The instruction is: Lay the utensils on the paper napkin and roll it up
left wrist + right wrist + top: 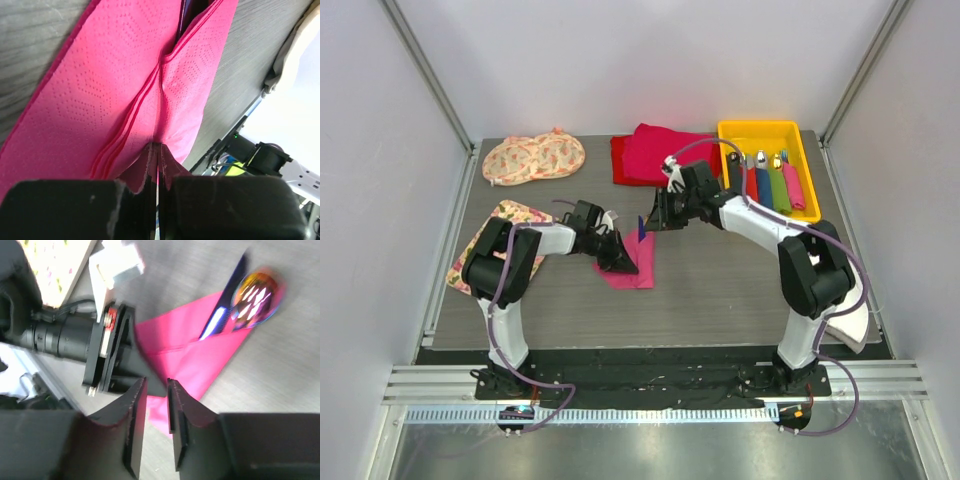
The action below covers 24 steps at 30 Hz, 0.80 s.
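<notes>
**Top external view: pink napkin folded around the cutlery**

The thin, bright pink square paper napkin (638, 272) lies on the grey table, to the near left of the yellow plastic tray (760, 128). Spare cutlery (775, 185) rolled up in red, blue, green and pink napkins lies inside that tray.

The left gripper (157, 150) is on the far side of the paper napkin from the yellow plastic tray. It is squeezed tight on one edge of the paper. In the left wrist view the paper bends into a long crease, like a little pocket. A dark knife blade peeks out at the top of that crease. I think the edge is pinched so that the paper stays folded over the cutlery and nothing slides out when the rolling starts.

In the right wrist view, a dark blue knife blade and a shiny rainbow spoon head poke out of the fold. I cannot tell if more than these two pieces are tucked in there.

The right gripper (156, 390) hangs over the paper napkin, on the side nearer the yellow plastic tray. Its two fingers stand a little way apart. Nothing is between them, and I cannot see them touch the paper. That small gap tells me it is not gripping anything here.
</notes>
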Each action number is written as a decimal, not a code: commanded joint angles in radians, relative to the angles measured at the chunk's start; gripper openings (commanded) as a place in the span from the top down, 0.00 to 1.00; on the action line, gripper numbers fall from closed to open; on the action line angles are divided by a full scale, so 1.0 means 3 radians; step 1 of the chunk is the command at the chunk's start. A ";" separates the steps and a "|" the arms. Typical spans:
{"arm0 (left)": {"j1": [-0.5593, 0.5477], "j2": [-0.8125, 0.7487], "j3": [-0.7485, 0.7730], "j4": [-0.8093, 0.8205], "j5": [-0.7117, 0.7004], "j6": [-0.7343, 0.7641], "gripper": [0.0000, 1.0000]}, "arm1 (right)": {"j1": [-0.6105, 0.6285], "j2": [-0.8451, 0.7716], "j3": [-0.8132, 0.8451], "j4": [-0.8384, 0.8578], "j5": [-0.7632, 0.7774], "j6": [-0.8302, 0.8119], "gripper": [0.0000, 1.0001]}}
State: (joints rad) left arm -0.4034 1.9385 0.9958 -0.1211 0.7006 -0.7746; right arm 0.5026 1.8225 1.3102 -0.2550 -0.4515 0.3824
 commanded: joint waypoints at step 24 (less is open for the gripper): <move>-0.0010 0.0267 -0.0083 -0.0225 -0.0638 0.0168 0.97 | 0.0278 0.0000 -0.0953 0.0482 -0.0505 0.0612 0.82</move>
State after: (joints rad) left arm -0.4034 1.9465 1.0016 -0.1204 0.7097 -0.7826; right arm 0.5854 1.8614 0.9661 -0.0685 -0.5938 0.6037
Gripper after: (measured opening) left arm 0.039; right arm 0.173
